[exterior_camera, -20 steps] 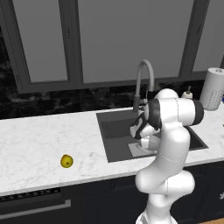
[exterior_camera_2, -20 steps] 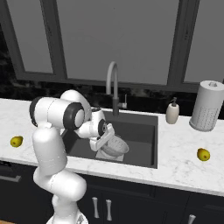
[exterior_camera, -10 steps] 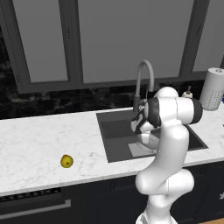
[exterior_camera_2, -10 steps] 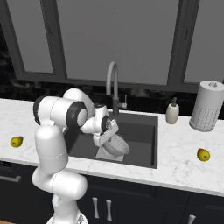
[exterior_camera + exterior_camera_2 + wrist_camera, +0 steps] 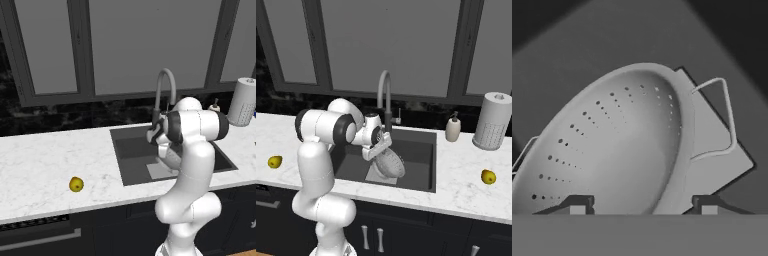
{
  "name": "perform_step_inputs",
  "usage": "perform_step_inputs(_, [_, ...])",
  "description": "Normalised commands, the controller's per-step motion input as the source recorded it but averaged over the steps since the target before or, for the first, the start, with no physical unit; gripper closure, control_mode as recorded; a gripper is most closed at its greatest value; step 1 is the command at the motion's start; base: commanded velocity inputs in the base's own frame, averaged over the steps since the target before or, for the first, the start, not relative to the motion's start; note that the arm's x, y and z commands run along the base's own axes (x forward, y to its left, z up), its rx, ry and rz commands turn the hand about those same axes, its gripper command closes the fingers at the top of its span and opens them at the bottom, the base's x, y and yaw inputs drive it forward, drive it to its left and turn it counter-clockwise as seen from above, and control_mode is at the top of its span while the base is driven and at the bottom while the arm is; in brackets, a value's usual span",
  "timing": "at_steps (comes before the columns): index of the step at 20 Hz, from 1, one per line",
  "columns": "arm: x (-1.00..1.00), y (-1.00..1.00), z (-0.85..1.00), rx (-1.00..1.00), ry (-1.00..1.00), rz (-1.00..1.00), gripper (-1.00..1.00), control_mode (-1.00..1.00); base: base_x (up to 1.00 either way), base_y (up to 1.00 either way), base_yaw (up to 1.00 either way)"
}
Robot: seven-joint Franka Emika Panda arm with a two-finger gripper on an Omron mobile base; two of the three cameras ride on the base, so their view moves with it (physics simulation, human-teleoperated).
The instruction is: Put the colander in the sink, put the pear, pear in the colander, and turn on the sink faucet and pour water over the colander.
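1. My fingers stand parted, gripping nothing, with the rim of the round silvery perforated metal colander passing between them.
2. The colander sits tilted inside the dark grey rectangular sink, over its lighter square floor patch.
3. One small yellow pear lies on the white marble tabletop left of the sink; another lies right.

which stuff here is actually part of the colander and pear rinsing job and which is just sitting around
Part of the job: colander, tilted in the sink; faucet; one pear on the counter left of the sink, another pear on the right; gripper.

Just lying about: soap bottle, paper towel roll.
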Motion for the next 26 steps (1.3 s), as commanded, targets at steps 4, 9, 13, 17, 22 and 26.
perform_step_inputs(4, [-0.16, 0.99, -0.08, 0.00, -0.11, -0.44, -1.00, -1.00, 0.00, 0.00, 0.00])
perform_step_inputs(9, [-0.37, 0.88, -0.01, 0.00, -0.11, -0.40, -1.00, -1.00, 0.00, 0.00, 0.00])
perform_step_inputs(13, [-0.79, 0.83, 0.23, 0.01, -0.12, -0.34, -1.00, -1.00, 0.00, 0.00, 0.00])
perform_step_inputs(17, [-0.87, 0.74, 0.63, 0.04, -0.11, -0.30, -1.00, -1.00, 0.00, 0.00, 0.00])
perform_step_inputs(22, [-0.48, 0.95, 0.96, 0.00, -0.03, -0.07, -1.00, -1.00, 0.00, 0.00, 0.00])
perform_step_inputs(26, [-0.09, 0.71, 1.00, 0.00, 0.03, 0.04, -1.00, -1.00, 0.00, 0.00, 0.00])
